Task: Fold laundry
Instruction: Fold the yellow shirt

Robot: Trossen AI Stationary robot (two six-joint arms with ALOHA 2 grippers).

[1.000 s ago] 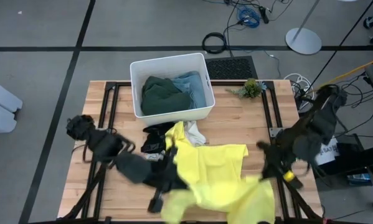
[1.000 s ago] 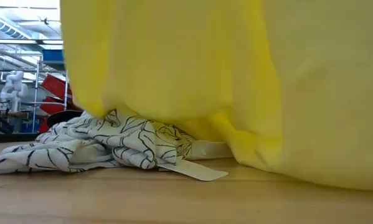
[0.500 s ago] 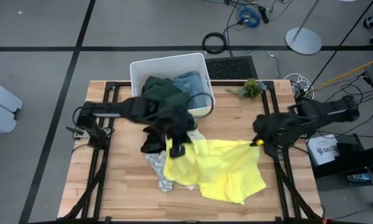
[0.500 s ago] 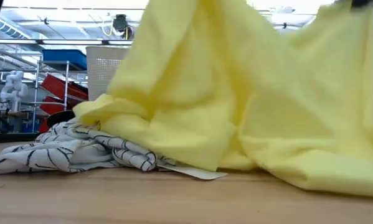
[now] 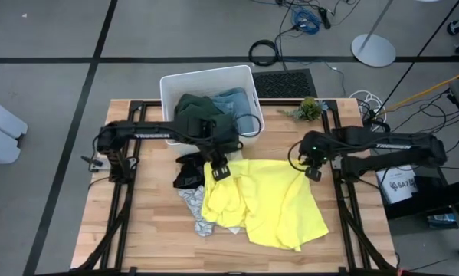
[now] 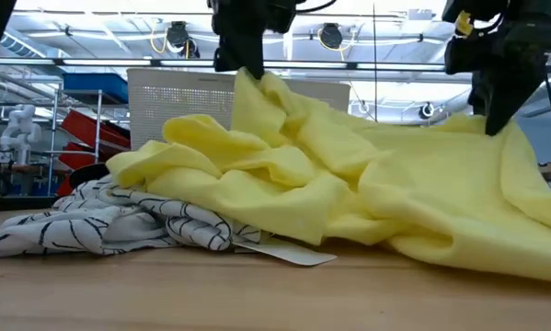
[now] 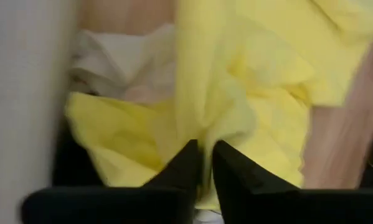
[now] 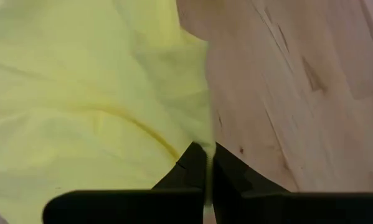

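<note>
Tabletop point(image 5: 137, 230), both pincers pinching yellow garment point(image 5: 267, 207)

Shirt point(image 5: 271, 207) mid-table, bin point(image 5: 168, 100) behind, patterned garment point(image 5: 195, 211) left.

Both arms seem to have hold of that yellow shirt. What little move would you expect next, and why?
Probably both tools draw apart and lower the yellow garment flat. The left tool and right tool each pinch an edge near the bin, but it lies bunched, partly over the patterned white garment.
</note>
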